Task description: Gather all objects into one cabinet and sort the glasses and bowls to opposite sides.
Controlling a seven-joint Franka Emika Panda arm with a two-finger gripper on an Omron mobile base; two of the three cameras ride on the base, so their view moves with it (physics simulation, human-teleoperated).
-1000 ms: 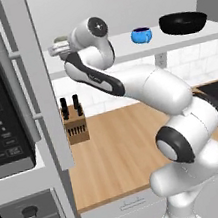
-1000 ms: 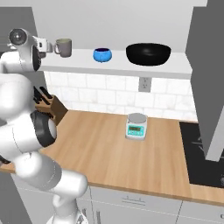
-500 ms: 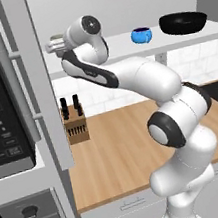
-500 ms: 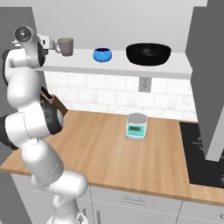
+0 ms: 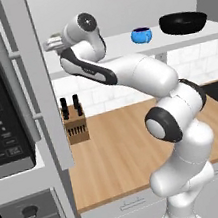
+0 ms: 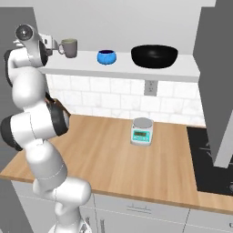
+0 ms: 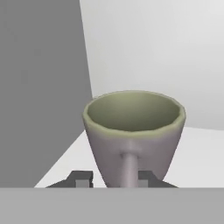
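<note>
Hand view: claw [image 7: 114, 180] slightly parted, fingertips flanking the grey-olive cup's [image 7: 133, 133] handle; grip unclear.

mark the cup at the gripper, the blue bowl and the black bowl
grey-olive cup [image 7: 133, 131]: hand view, front wall below the rim.
small blue bowl [image 6: 107, 57]: right base view, outer side.
large black bowl [image 6: 154, 55]: right base view, outer wall.

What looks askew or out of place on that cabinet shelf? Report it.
Nothing stands out. The cup stands upright at the claw; the blue bowl and black bowl sit level on the shelf.
</note>
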